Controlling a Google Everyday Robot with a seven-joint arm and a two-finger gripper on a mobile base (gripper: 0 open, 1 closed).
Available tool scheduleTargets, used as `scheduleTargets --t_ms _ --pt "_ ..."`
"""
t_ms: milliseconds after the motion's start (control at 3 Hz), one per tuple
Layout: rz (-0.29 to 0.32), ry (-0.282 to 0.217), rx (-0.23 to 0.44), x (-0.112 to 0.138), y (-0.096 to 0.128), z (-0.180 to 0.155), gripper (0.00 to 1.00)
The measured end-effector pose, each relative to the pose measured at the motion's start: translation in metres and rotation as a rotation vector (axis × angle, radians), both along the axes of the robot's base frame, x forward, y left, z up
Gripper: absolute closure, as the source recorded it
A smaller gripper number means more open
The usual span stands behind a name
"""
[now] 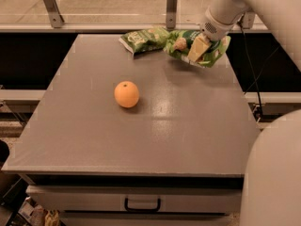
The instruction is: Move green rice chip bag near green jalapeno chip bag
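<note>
Two bags nearly meet: the rice bag [215, 54], mid-body in the opening gripper [197, 48], is just right of the jalapeno bag [143, 39], likely light, crinkly, slippery, best held by bunched film.

One view only: it looks from high above the counter's [188, 140] near edge, tilted down and forward, mid-range, with the whole top in frame. Robot body [277, 173] crops the lower right. Pincer [198, 47] sits at far right, opening around green rice chip bag [216, 54].
</note>
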State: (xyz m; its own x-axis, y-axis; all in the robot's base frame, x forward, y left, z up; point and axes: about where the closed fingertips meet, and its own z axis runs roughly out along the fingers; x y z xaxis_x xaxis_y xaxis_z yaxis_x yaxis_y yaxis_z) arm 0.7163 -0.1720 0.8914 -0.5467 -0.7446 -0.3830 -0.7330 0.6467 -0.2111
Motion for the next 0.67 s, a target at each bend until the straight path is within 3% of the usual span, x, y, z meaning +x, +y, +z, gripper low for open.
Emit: scheduleTargets --t_ms 667 --pt "0.004 0.008 -0.001 0.0012 0.0024 -0.0059 0.13"
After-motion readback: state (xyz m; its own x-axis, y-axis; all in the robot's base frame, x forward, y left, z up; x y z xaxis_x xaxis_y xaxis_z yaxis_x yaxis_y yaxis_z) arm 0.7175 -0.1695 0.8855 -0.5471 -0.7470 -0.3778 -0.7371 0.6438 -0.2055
